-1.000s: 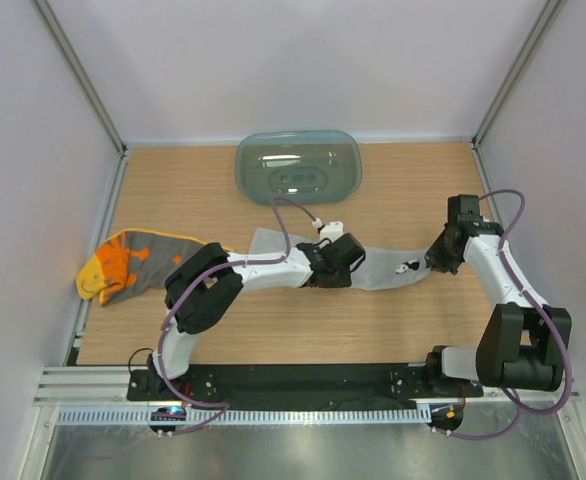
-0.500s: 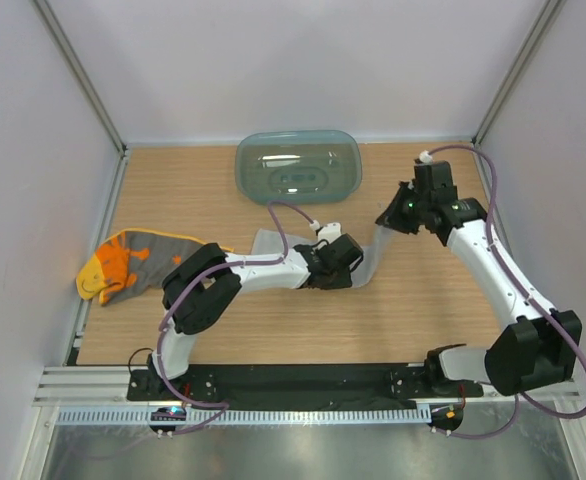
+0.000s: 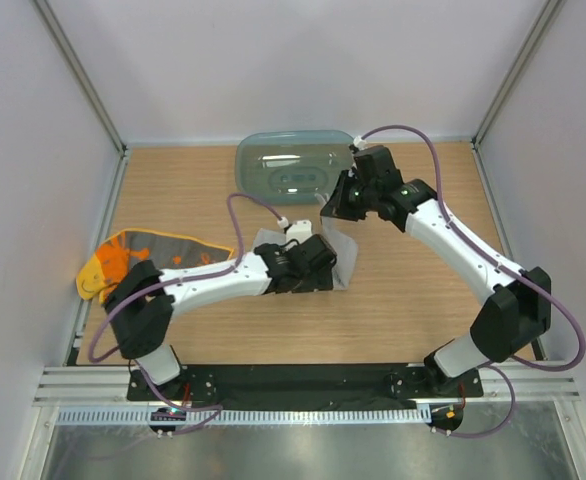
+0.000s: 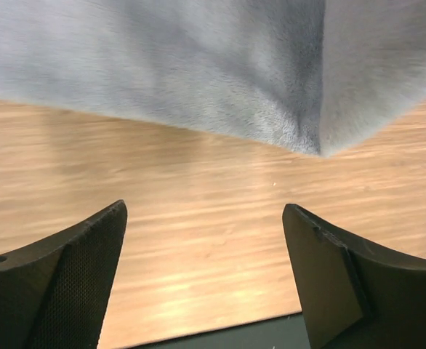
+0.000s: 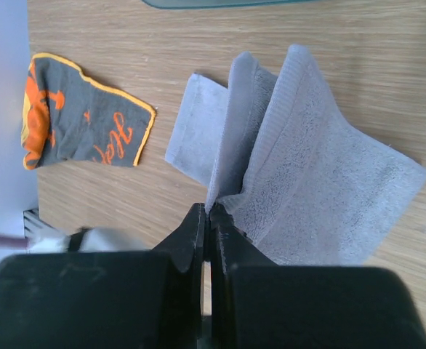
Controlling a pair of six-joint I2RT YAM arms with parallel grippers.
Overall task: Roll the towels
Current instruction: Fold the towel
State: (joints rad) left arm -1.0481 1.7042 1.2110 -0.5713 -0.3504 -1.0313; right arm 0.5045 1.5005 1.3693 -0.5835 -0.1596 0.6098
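As I looked through the cameras, the right gripper (image 5: 209,214) was clenched on one edge of the grey towel (image 5: 307,196) and held it lifted just in front of the teal tray (image 3: 298,170). The left gripper (image 4: 206,218) stood released, holding nothing, over the table (image 3: 413,310) further in front of the tray, with the towel's fold close before it. The yellow-orange towel (image 3: 123,262) lay flat well to the left of the tray
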